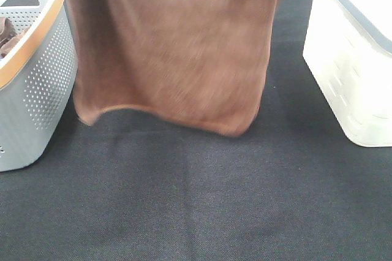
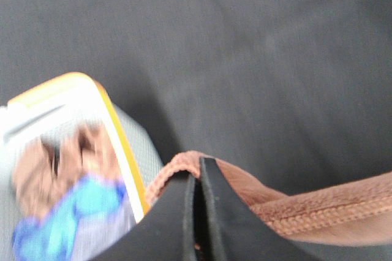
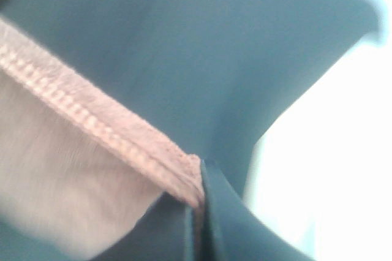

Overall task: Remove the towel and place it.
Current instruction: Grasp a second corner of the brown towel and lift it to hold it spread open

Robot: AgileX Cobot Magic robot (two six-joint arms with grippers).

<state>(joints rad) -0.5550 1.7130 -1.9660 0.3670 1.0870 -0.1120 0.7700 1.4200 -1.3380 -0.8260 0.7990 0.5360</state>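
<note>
Exterior high view: above the black mat (image 1: 196, 212), the reddish-brown towel (image 1: 171, 46) hangs spread out and blurred. It sits between the white bin (image 1: 349, 71) on the right and the grey basket (image 1: 37, 83) on the left. Its lower edge appears clear of the mat, and its top edge is cut off by the frame. The wrist views show what holds it: the left gripper (image 2: 197, 172) and the right gripper (image 3: 199, 175) are each clamped tight on the stitched hem. Inside the basket, a bunched brown cloth (image 2: 61, 157) and something blue (image 2: 79, 218) are too blurred to identify.
</note>
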